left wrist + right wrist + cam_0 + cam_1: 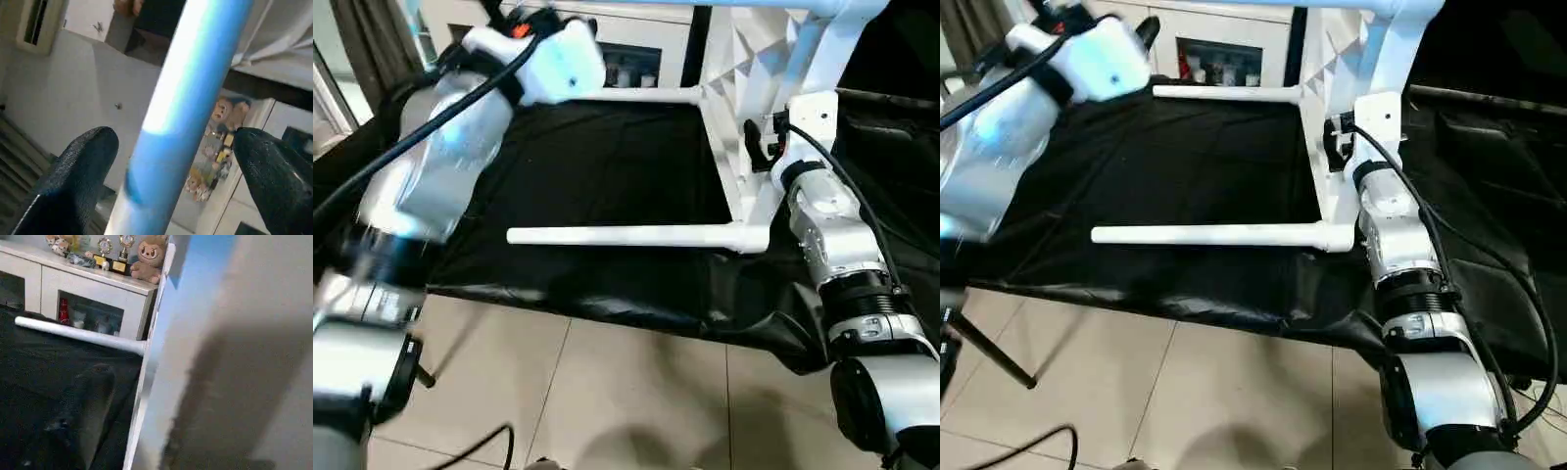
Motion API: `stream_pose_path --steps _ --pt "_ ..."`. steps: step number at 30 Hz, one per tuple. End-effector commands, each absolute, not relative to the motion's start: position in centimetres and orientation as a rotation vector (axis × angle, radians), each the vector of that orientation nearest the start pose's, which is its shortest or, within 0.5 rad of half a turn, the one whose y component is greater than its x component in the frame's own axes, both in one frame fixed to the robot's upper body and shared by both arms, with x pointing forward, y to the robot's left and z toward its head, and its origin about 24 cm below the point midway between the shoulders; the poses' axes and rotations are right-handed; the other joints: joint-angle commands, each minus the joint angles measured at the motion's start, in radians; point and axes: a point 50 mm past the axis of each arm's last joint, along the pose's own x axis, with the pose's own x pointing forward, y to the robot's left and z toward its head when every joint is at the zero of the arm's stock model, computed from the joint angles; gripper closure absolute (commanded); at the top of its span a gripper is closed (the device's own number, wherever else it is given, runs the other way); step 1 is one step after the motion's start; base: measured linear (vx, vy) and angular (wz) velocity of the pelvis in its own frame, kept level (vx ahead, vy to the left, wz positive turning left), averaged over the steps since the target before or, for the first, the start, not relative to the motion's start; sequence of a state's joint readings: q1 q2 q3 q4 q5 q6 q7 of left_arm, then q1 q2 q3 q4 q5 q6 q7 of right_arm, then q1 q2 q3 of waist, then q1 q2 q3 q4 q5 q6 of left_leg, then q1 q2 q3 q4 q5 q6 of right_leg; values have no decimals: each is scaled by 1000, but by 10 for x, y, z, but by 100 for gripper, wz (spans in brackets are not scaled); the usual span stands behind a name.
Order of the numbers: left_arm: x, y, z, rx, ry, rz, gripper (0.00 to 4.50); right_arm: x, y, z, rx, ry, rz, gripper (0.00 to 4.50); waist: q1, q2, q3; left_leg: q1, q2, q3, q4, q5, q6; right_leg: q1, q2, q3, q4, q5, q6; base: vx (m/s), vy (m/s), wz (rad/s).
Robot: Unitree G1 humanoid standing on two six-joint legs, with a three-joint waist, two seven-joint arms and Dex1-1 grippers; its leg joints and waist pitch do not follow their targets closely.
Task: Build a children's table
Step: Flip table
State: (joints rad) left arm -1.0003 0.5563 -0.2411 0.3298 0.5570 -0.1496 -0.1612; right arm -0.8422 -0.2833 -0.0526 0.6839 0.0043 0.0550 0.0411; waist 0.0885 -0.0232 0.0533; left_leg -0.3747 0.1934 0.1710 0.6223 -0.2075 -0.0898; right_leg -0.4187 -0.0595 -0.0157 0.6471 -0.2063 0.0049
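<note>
Left arm [440, 157] motion-blurred, its gripper end lost past the top edge. Tabletop [754, 59] cut off at top. Right gripper [759, 142] fingers visible at the white table frame. Left wrist view: white leg [181, 122] runs off both edges, blurred. Shelf trinkets [112, 257] include trophies and a plush toy.

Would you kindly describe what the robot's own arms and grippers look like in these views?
Both arms are silver-grey cylinders with black ring joints, ending in white housings. The left arm carries a black cable along its forearm and an orange mark near its white wrist block. The right arm has a thinner black cable looping to its housing. The left gripper has two black, finely textured, rounded fingers.
</note>
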Motion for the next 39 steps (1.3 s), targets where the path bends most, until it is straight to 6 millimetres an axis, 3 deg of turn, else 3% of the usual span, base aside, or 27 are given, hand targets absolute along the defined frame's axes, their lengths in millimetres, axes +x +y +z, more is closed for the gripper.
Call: stream_pose_path --steps 1,4,9,11,17,19,20,22,28,31,34,39 --pt "367 133 291 1260 -699 -151 13 393 -173 165 -253 -135 41 45 2 11 -77 8 8 0 -63 -15 -25 71 -47 28 -46 145 -229 0 0 0" --pt "371 134 290 1262 -684 -142 13 388 -166 167 -263 -170 79 45 3 7 -77 6 6 0 -62 -6 -20 75 -46 29 -46 173 -226 0 0 0" --pt "373 135 286 1212 -650 -180 41 370 -162 168 -249 -272 120 43 5 11 -77 9 8 -1 -63 -6 -14 73 -46 30 -47 186 -226 0 0 0" --pt "375 136 285 1195 -638 -186 68 366 -164 164 -236 -277 125 43 4 18 -75 11 11 -3 -66 -32 -20 70 -46 29 -49 157 -226 0 0 0" --pt "381 138 286 1188 -611 -192 118 362 -171 158 -248 -247 108 43 0 25 -68 14 9 -5 -72 -110 -49 66 -47 30 -64 37 -208 0 0 0" --pt "382 139 287 1193 -606 -183 135 362 -171 158 -251 -249 109 43 0 22 -68 13 10 -5 -72 -115 -49 68 -48 31 -63 28 -205 0 0 0" --pt "383 140 287 1187 -592 -178 146 360 -171 159 -253 -253 113 43 0 31 -68 14 10 -6 -72 -118 -51 65 -48 30 -64 22 -204 0 0 0" --pt "384 141 287 1182 -584 -177 153 359 -171 159 -254 -257 113 43 -1 28 -68 14 10 -6 -71 -117 -50 66 -47 31 -64 30 -204 0 0 0" --pt "387 140 283 1155 -543 -219 211 352 -171 155 -245 -260 130 43 -1 31 -69 12 9 -7 -72 -113 -48 68 -47 30 -64 42 -207 0 0 0" --pt "388 139 281 1122 -511 -245 224 350 -168 157 -232 -285 158 43 1 31 -68 13 10 -6 -72 -117 -40 67 -49 32 -66 28 -210 0 0 0" --pt "390 141 279 976 -445 -259 229 337 -149 169 -173 -389 362 43 5 27 -65 11 12 -6 -73 -129 -18 68 -51 33 -67 17 -212 0 0 0" --pt "393 142 275 857 -367 -256 232 325 -142 177 -104 -465 469 43 4 28 -63 7 11 -5 -73 -119 3 67 -54 33 -76 -55 -206 0 0 0"
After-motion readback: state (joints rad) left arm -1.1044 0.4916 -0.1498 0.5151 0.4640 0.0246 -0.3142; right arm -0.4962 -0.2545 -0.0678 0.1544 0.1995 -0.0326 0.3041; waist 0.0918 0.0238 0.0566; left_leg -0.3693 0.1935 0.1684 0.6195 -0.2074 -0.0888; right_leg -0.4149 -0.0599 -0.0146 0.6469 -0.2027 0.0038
